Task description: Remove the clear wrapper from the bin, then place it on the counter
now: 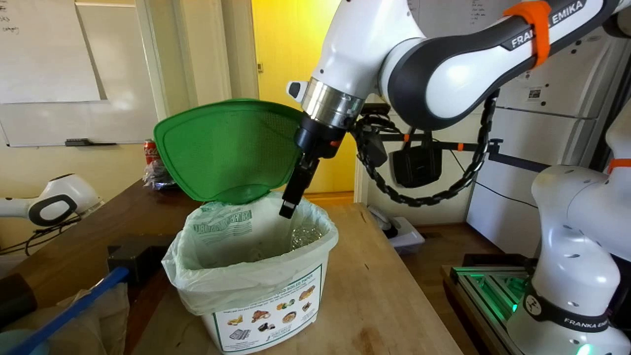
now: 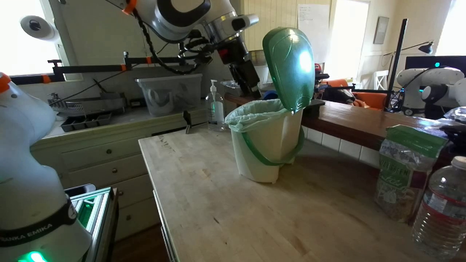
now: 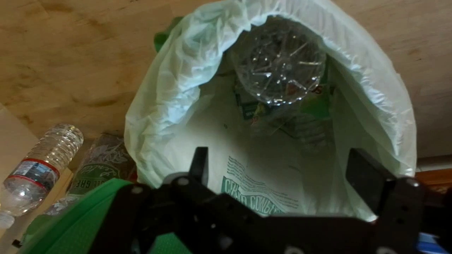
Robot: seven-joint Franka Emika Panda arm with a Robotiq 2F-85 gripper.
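The white bin stands on the wooden counter, lined with a pale translucent bag; it also shows in an exterior view. The clear wrapper, with green and some red print, lies deep inside the bin in the wrist view, partly covered by a clear plastic bottle. It is hidden in both exterior views. My gripper is open with nothing between its fingers. It points down at the bin's mouth beside the lid, as an exterior view shows. The wrapper lies beyond the fingertips, toward the top of the wrist view.
The green lid stands open close beside the gripper. The clear bottle stands base up in the bin. A water bottle and a green food bag stand on the counter. A pump bottle is behind the bin.
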